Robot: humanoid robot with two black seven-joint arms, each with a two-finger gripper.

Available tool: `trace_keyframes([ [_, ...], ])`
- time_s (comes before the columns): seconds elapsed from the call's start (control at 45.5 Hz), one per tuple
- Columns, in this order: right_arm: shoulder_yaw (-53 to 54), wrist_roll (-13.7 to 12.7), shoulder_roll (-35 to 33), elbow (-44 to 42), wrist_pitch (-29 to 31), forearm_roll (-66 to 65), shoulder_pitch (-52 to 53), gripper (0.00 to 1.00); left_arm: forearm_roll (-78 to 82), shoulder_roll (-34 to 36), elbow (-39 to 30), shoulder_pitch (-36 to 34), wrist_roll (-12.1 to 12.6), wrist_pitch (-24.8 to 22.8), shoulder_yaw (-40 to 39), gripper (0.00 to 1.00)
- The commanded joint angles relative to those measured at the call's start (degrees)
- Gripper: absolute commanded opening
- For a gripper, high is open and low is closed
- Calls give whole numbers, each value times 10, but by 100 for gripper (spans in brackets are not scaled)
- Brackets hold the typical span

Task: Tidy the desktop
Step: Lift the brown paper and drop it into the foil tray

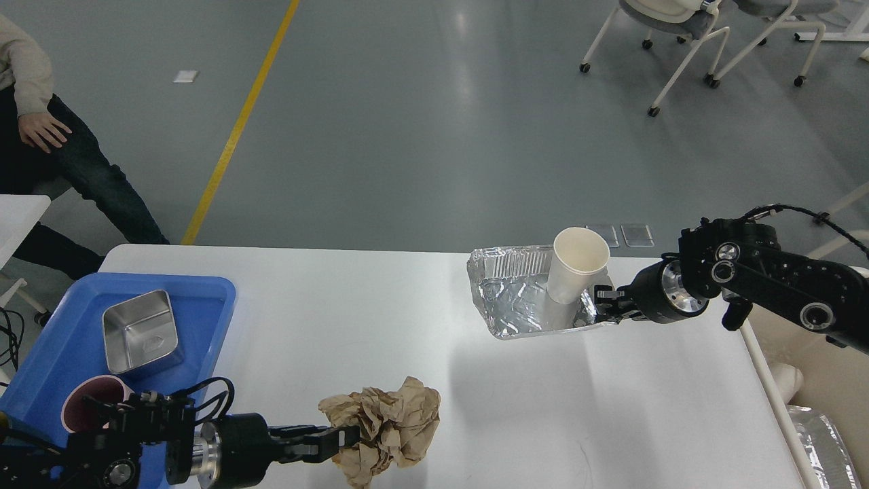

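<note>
Desktop [271, 326] runs left-right; left end effector [343, 438] grips crumpled paper [387, 428], right [607, 305] foil tray [523, 299].

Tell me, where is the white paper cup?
The paper cup stands in the foil tray at the desktop's far right, beside my right gripper.

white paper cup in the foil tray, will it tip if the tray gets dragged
The white paper cup probably tips easily: it stands tall, empty and already leaning in the crinkled aluminium foil tray. It likely weighs little. The thin foil may flex where the right gripper holds its rim.
</note>
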Motion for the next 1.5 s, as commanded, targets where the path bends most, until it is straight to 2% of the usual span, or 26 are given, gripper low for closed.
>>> trace_keyframes([
  [0.0,0,0,1,1,0,0,2,0,-1,40,-21,-54,-35,-18,-21,0],
  [0.022,0,0,1,1,0,0,3,0,-1,47,-21,-65,-48,-28,-35,0],
  [0.088,0,0,1,1,-1,0,3,0,-1,59,-21,-84,-68,-57,-69,0],
  [0.242,0,0,0,1,0,0,4,0,-8,74,-20,-111,-63,-141,-195,0],
  [0.308,0,0,0,1,0,0,3,0,-8,73,-20,-118,-50,-181,-250,1],
  [0.44,0,0,1,0,0,-1,2,0,-9,68,-16,-138,6,-224,-292,2],
  [0.506,0,0,1,0,0,-1,3,0,-10,65,-13,-150,18,-225,-292,3],
  [0.704,0,0,1,1,0,0,7,0,-14,36,26,-184,18,-228,-292,3],
  [0.792,0,0,9,0,0,0,9,0,-14,-24,83,-186,18,-229,-287,5],
  [0.902,0,0,15,-1,0,-1,9,0,-12,-136,185,-179,20,-231,-282,8],
  [1.034,0,0,15,-1,0,0,9,0,-4,-239,253,-179,24,-229,-264,9],
  [1.276,1,0,6,-1,0,1,8,0,-2,-340,347,-164,27,-226,-234,14],
  [1.408,3,0,2,0,0,1,8,0,-2,-349,358,-152,28,-223,-235,21],
  [1.43,6,0,1,0,0,2,8,0,-2,-349,360,-152,28,-222,-235,24],
  [1.474,9,0,1,2,0,2,8,0,-3,-351,366,-152,27,-221,-236,38],
])
